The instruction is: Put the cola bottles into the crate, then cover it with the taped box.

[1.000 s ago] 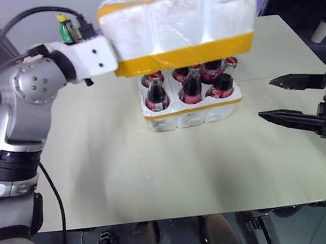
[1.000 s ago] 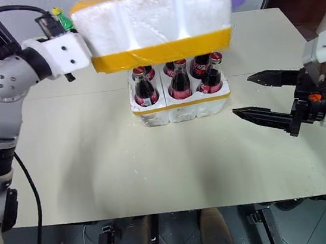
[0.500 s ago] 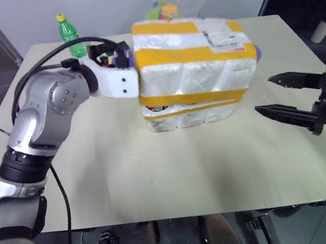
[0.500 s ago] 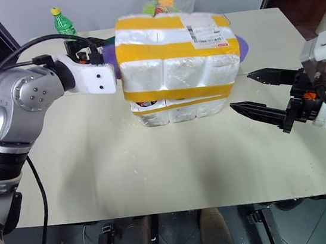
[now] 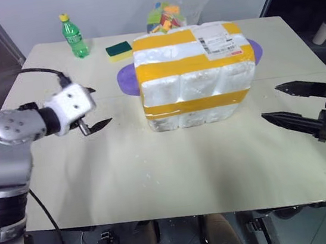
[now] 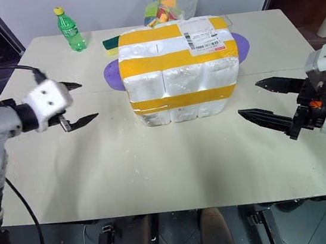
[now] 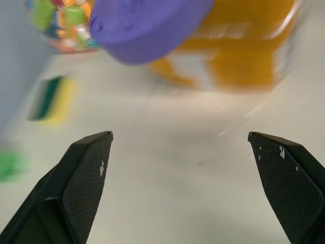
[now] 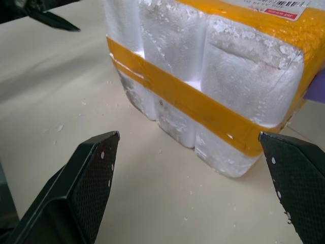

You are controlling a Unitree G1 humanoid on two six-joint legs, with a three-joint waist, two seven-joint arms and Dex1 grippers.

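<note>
The taped box (image 5: pixel 194 63), white styrofoam with yellow stripes and a shipping label, rests on the crate (image 5: pixel 192 118) at mid-table. Just the crate's lower white wall shows under it. The cola bottles are hidden beneath the box. My left gripper (image 5: pixel 98 106) hovers open and holds nothing, well off the box's left side; in the left wrist view its fingers (image 7: pixel 91 168) stand wide apart over bare table. To the right of the box my right gripper (image 5: pixel 270 102) is open and points at it, apart from it. The right wrist view has the box (image 8: pixel 213 66) beyond its spread fingers (image 8: pixel 94 173).
At the back of the table stand a green bottle (image 5: pixel 71 35), a yellow-green sponge (image 5: pixel 119 50) and a clear bag of coloured pieces (image 5: pixel 168 13). A purple piece sticks out from each side of the box. The table's front edge (image 5: pixel 181 217) is near.
The left gripper lowered the taped box onto the crate, hiding the bottles, then opened and drew back to the left. The right gripper stayed nearly still.
</note>
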